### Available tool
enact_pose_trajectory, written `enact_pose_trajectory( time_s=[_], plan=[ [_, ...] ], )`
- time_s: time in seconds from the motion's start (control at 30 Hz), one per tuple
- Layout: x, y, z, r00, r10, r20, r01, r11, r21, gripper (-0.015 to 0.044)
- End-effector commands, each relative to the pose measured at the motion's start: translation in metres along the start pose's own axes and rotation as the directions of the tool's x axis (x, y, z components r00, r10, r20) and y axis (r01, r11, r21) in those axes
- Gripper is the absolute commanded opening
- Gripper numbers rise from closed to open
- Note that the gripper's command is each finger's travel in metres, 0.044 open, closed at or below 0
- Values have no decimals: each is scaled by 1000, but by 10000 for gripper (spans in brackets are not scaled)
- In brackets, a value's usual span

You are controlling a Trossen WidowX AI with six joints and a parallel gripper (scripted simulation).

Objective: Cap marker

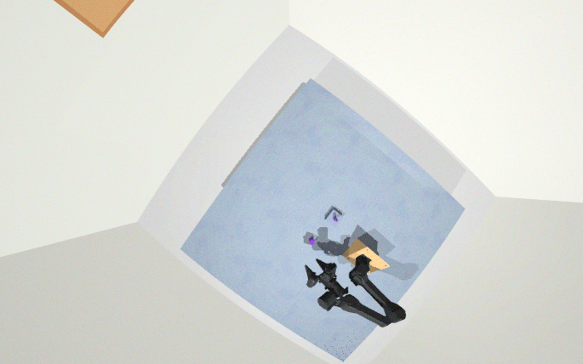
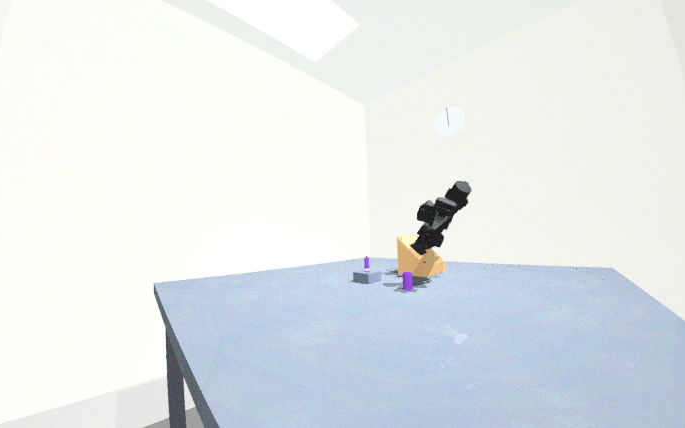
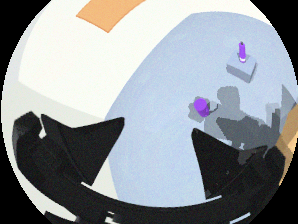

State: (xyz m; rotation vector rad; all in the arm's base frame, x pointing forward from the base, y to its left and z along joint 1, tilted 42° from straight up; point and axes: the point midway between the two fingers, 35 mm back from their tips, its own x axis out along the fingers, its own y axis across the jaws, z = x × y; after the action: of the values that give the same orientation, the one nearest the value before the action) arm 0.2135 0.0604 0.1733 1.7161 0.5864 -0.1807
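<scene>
Seen from exterior view: purple cap (image 1: 311, 241) (image 2: 407, 281) (image 3: 201, 107) stood upright on blue table (image 1: 257, 203) (image 2: 387, 345) (image 3: 150, 150), nearest of items carried. Slightly farther and left, grey holder block (image 1: 331, 218) (image 2: 367, 277) (image 3: 238, 71); purple marker (image 1: 335, 219) (image 2: 366, 263) (image 3: 242, 51) held upright in it, dark tip exposed, uncapped. Farther right, wooden mount (image 1: 377, 262) (image 2: 408, 261) (image 3: 289, 150); black arm (image 1: 374, 291) (image 2: 430, 233) raised above table. Tool (image 1: 311, 262) (image 2: 439, 220) (image 3: 158, 127) opened wide, nothing gripped, kept apart from cap. On far wall, round clock (image 2: 449, 121) mounted.
</scene>
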Motion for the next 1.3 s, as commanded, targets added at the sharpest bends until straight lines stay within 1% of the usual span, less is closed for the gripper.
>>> enact_pose_trajectory(
  time_s=[0.0, 0.07, 0.17, 0.37, 0.57, 0.7, 0.8, 0.87, 1.03, 1.17, 1.27],
  plan=[
    [0, 0, 0, 1000, -8, 1, 8, 1000, -2, 374],
    [4, -3, 3, 997, -74, 6, 74, 997, -20, 321],
    [12, -8, 8, 976, -220, 7, 220, 974, -45, 244],
    [26, -17, 20, 880, -473, -43, 471, 881, -48, 244],
    [40, -22, 35, 748, -642, -170, 649, 760, -12, 244],
    [50, -22, 48, 662, -692, -288, 728, 685, 26, 244],
    [58, -21, 60, 607, -694, -387, 768, 637, 62, 244],
    [62, -21, 65, 587, -686, -431, 782, 619, 80, 244],
    [63, -21, 66, 584, -684, -436, 783, 616, 82, 244],
    [82, -43, 52, 585, -683, -437, 783, 617, 82, 244],
    [83, -45, 51, 585, -683, -437, 783, 617, 82, 244]
  ],
)
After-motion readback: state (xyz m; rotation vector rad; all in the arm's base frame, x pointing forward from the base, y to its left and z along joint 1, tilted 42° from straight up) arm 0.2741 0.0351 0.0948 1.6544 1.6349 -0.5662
